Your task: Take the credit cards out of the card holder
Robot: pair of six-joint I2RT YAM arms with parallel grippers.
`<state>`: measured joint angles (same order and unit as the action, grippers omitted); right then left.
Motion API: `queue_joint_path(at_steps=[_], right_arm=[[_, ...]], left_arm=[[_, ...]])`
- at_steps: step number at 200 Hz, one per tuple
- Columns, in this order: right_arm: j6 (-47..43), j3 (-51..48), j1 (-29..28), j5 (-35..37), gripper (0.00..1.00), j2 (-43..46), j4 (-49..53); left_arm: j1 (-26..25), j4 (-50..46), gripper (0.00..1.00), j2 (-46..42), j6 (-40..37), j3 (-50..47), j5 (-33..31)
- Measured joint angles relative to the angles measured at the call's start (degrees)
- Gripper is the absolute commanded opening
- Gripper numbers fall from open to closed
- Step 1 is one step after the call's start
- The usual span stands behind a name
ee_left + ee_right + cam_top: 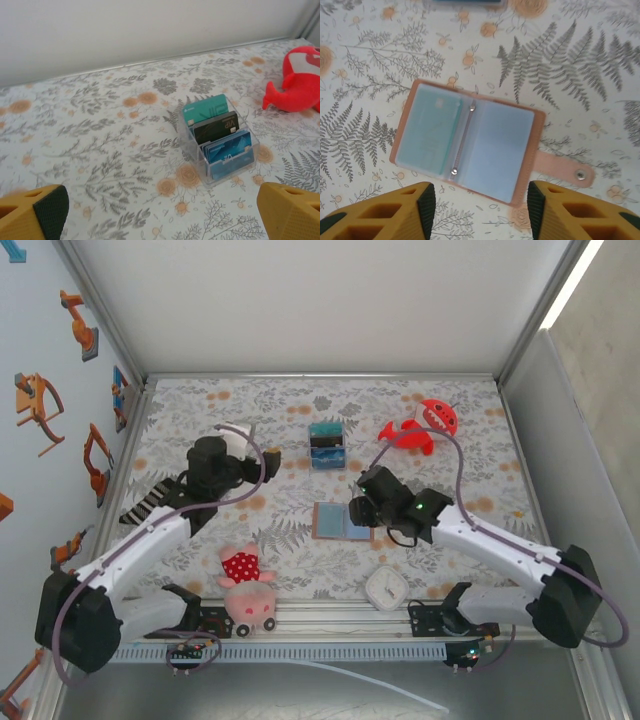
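At the near edge of the bench sit a pink plush pig and a small white clock. Just beyond, the card holder lies open and flat. The right wrist view shows a pale teal credit card in its left clear sleeve and the snap tab out to the right. The right end effector hovers over it, fingers apart, gripping nothing. A striped sock lies to the left. The left end effector is spread wide and empty. Farther on, a clear stand holds teal, black and blue cards in tiers, a detail the left wrist view makes plain. A red plush lies near it.
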<state>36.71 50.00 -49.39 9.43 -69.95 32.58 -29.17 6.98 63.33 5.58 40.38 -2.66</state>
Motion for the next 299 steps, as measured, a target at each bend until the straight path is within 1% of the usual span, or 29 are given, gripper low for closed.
queue_joint_path(at_steps=[16, 40, 64, 100, 120, 130, 145, 189, 247, 267, 299], right_arm=[[0.6, 0.5, -1.6, -0.5, 0.48, -4.4, -0.5], [1.1, 3.5, -3.5, -1.1, 0.41, -11.3, -0.7], [1.0, 7.6, -4.9, -1.7, 0.40, -16.9, -1.0], [1.0, 11.5, -5.4, -2.8, 0.43, -23.1, -2.0], [0.9, 12.8, -5.4, -3.2, 0.51, -25.9, -2.0], [1.1, 13.3, -5.4, -3.5, 0.54, -27.4, -2.0], [1.0, 13.9, -5.4, -3.8, 0.56, -29.0, -1.9], [0.8, 15.5, -5.5, -4.3, 0.60, -31.9, -1.9], [0.8, 16.1, -5.5, -4.5, 0.61, -34.8, -2.0], [0.8, 16.1, -5.5, -4.5, 0.59, -35.0, -2.0], [0.7, 15.9, -5.5, -4.6, 0.51, -35.0, -2.8]], left_arm=[[0.0, -0.8, 0.97, -2.8, 4.0, -3.0, -2.8], [0.0, -2.0, 0.97, -6.1, 9.0, -7.1, -6.6], [0.5, -2.5, 0.97, -9.5, 12.6, -10.1, -9.9], [1.7, -2.5, 0.97, -13.3, 16.0, -12.1, -13.0], [2.2, -2.5, 0.97, -14.0, 16.9, -12.1, -13.7], [2.3, -2.5, 0.97, -14.0, 17.2, -12.1, -14.0], [2.4, -2.7, 0.97, -14.0, 17.5, -12.1, -14.1], [2.6, -2.8, 0.97, -14.0, 17.7, -12.1, -14.1], [2.6, -3.1, 0.97, -14.0, 17.7, -12.1, -14.1], [2.6, -3.1, 0.97, -13.9, 17.7, -12.1, -14.1], [2.6, -3.2, 0.97, -13.5, 17.8, -12.1, -14.1]])
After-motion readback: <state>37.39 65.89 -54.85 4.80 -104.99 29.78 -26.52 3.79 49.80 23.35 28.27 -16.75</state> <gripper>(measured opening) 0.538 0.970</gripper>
